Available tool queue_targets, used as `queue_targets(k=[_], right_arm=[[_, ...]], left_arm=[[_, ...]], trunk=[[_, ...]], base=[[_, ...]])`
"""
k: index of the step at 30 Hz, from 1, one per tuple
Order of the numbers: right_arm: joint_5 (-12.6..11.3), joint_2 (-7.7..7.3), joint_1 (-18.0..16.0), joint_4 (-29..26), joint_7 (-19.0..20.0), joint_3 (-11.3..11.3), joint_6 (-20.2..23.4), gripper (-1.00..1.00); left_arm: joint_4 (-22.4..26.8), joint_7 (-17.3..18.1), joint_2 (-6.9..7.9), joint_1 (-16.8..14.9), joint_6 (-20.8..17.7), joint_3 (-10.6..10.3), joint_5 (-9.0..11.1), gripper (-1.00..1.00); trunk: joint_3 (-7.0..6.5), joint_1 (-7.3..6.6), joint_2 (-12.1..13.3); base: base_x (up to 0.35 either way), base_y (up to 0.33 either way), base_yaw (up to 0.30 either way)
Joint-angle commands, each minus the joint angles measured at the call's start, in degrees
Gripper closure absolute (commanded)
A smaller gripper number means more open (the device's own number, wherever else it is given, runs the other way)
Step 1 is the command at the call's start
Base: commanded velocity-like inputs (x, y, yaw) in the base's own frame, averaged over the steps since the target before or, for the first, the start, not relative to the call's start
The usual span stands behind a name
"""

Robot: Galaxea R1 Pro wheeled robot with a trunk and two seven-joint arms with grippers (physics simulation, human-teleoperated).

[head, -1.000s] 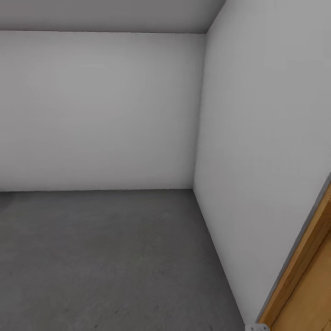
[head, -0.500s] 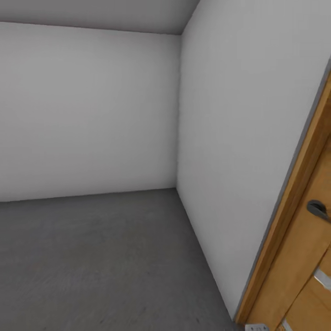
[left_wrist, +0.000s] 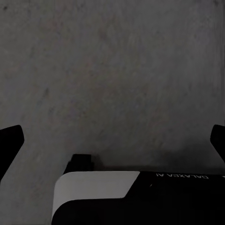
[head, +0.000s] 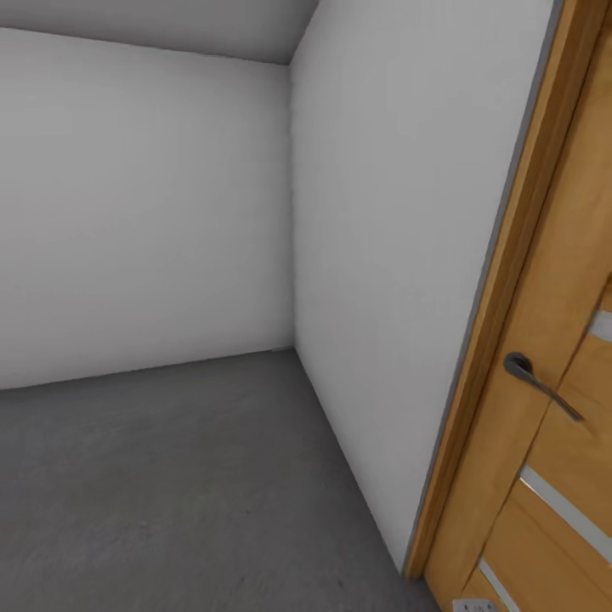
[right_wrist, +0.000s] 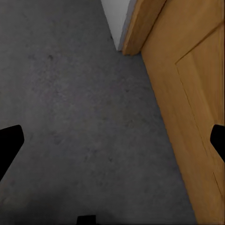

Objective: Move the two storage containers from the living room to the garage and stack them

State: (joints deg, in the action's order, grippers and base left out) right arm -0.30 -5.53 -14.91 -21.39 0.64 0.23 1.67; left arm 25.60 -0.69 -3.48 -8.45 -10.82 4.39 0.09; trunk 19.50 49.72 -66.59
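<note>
Concrete floor (head: 170,493), dark grey and speckled, spreads across the left and lower part of the head view, meeting two plain pale grey walls (head: 144,212) that join in a corner a little left of centre. Further right stands a light wooden door (head: 552,340) in its frame, with a dark lever handle (head: 531,378) and pale horizontal strips lower down. This looks like the garage. In the left wrist view, the left gripper (left_wrist: 112,140) hangs over bare floor, its two dark fingertips (left_wrist: 9,143) at the far edges of the picture, spread wide with nothing between them. In the right wrist view, the right gripper (right_wrist: 112,143) is likewise wide apart and holding nothing, above the floor beside the door's foot. Neither of the two storage containers can be seen here, so where they are cannot be told from these pictures. Judging from the empty-handed arms, the stacking cannot be confirmed as done; at least one container probably remains to be fetched or placed.
</note>
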Motion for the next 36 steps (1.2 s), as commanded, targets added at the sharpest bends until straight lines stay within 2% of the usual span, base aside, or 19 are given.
queue_targets(k=[1,25,36], right_arm=[[0.0,-0.01,0.0,-0.1,0.1,0.0,0.2,-1.0],[0.0,-0.01,0.0,-0.1,0.1,0.1,0.2,-1.0],[0.0,-0.01,0.0,-0.1,0.1,0.1,0.2,-1.0]], left_arm=[[0.2,0.0,-0.02,0.0,0.1,0.3,0.0,-1.0],[0.2,0.0,0.03,0.0,1.0,0.3,0.0,-1.0],[0.1,0.0,0.05,0.0,1.0,0.3,0.0,-1.0]], trunk=[[0.07,0.0,0.0],[0.07,0.0,0.0],[0.07,0.0,0.0]], base=[[0.0,0.0,-0.278],[0.0,0.003,-0.278],[0.105,0.205,-0.278]])
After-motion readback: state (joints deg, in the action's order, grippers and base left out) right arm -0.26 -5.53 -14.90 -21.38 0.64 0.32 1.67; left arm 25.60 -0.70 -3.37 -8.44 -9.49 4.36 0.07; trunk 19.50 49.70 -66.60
